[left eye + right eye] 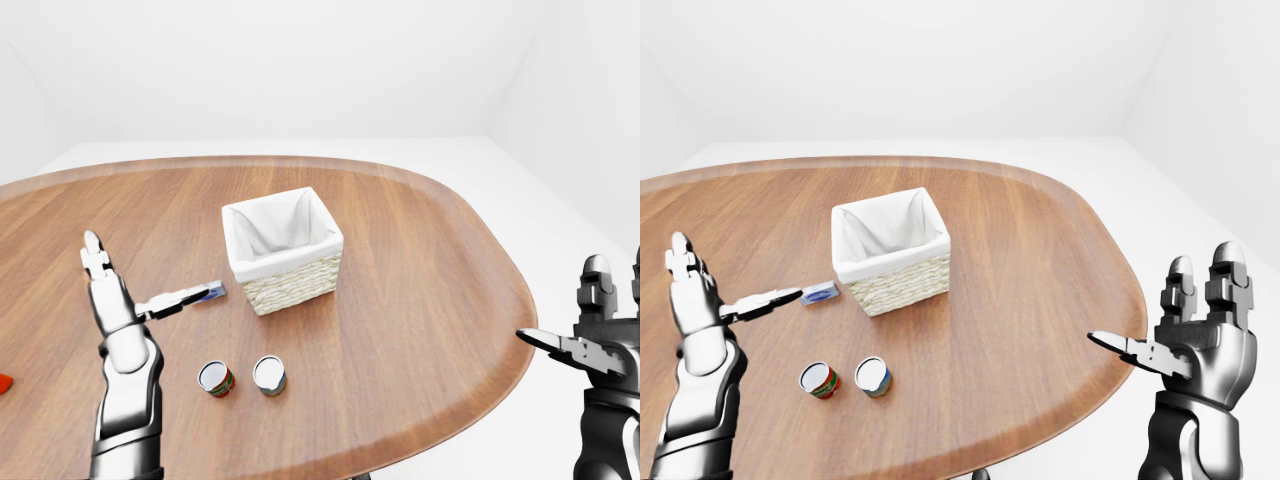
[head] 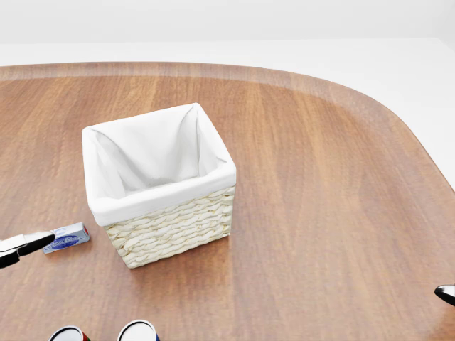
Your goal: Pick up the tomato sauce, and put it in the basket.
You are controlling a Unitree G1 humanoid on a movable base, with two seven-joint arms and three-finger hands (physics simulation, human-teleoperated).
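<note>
The tomato sauce can (image 1: pixel 215 379), red and green with a white top, stands upright on the wooden table (image 1: pixel 420 300), low and left of centre in the left-eye view. The wicker basket (image 1: pixel 293 282) with a white cloth liner stands above and right of it, with nothing showing inside. My left hand (image 1: pixel 140 285) is open, raised left of the basket and above the can, touching neither. My right hand (image 1: pixel 1150 310) is open and empty, off the table's right edge.
A second can (image 1: pixel 269 375) with a blue label stands just right of the tomato sauce. A small blue box (image 1: pixel 212 293) lies by my left thumb tip, left of the basket. A red thing (image 1: pixel 3 383) shows at the left edge.
</note>
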